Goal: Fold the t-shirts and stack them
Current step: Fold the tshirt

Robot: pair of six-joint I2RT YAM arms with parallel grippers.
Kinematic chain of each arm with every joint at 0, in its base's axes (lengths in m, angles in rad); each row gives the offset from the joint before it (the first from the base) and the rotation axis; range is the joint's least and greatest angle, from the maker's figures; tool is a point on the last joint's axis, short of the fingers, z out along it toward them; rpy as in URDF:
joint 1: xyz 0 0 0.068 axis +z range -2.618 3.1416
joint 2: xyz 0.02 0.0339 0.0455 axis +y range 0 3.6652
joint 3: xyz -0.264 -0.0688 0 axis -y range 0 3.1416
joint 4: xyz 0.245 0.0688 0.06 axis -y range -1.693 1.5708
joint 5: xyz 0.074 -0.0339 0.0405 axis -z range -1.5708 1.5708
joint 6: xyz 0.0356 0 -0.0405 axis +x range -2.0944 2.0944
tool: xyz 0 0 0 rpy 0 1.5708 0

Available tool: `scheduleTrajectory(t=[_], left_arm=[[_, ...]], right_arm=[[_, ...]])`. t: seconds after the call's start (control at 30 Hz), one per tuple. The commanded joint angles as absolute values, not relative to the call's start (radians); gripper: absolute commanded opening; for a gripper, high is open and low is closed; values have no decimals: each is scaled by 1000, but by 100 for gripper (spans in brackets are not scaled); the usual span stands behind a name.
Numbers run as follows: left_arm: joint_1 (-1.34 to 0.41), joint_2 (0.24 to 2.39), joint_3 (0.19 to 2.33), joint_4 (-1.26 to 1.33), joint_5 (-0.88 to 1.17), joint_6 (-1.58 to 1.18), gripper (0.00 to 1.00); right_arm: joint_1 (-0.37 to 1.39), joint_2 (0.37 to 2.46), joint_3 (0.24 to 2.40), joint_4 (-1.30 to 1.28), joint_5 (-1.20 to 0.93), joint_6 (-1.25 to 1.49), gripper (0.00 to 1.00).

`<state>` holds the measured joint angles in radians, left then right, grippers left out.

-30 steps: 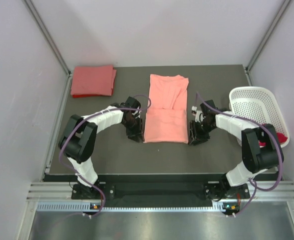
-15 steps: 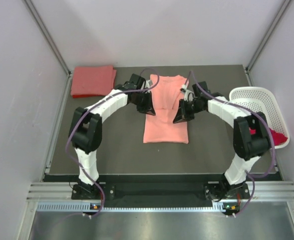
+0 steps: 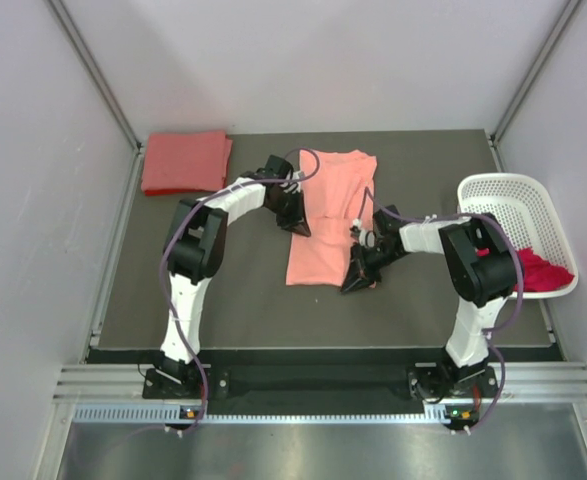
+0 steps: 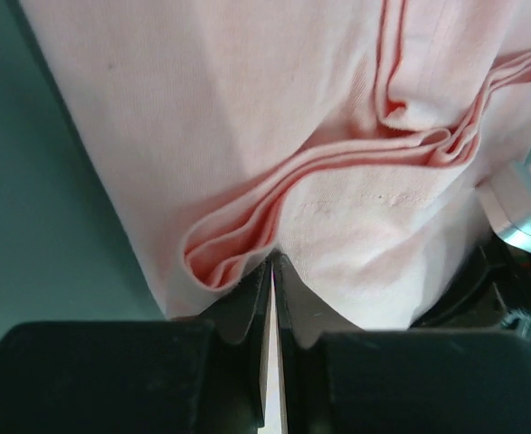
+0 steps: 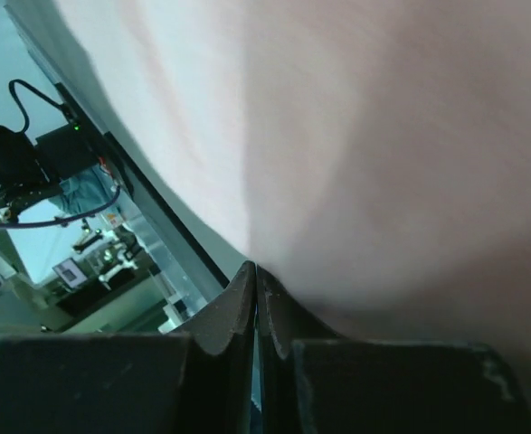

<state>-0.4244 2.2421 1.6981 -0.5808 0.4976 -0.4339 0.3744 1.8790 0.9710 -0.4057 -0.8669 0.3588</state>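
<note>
Nothing in left claw (image 3: 301, 226), right claw (image 3: 355, 285)

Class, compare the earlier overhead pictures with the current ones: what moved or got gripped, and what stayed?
The left gripper went inward to the left edge of the salmon-pink t-shirt, shut and empty. The right gripper shifted inward to its near right corner, shut and empty. The folded coral-red t-shirt, basket and magenta-red t-shirt stayed put.
</note>
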Motion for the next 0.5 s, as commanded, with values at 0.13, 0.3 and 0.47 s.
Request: scheduleTrajectory(t=[0.13,0.3,0.47], left_arm=[[-425,2218,1750,-592,483,-388,10],[-448,2057,1691,-598,514,-449,20],[-498,1996,1534,-462,591,-560,22]], right_arm=[[324,1799,989,-454,-880,278,1],[327,1775,1113,-457,-906,325,1],[322,1885,1129,-358,-943,384,1]])
